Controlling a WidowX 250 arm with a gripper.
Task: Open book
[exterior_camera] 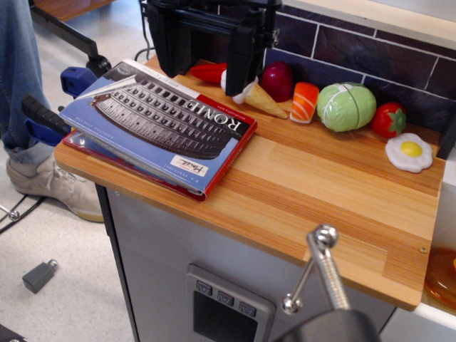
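The book [160, 121] lies flat on the left end of the wooden counter [320, 192]. Its blue cover shows a grey Colosseum and a white "ROME" title, upside down to this view, with red edges along its near and right sides. The cover lies down; at the left edge it sits slightly raised and pale page edges show beneath. My gripper [208, 77] is black with two broad fingers [171, 43]. It hangs open just behind the book's far edge, above the back of the counter, holding nothing. Its right finger [244, 60] stands in front of the toy foods.
Toy foods line the back wall: red pepper [209, 72], ice cream cone [262, 101], purple onion [278, 80], salmon piece [305, 102], cabbage [347, 106], tomato [389, 120], fried egg [409, 152]. A metal rod [324, 267] rises in the foreground. A person's leg and shoe [50, 182] stand left.
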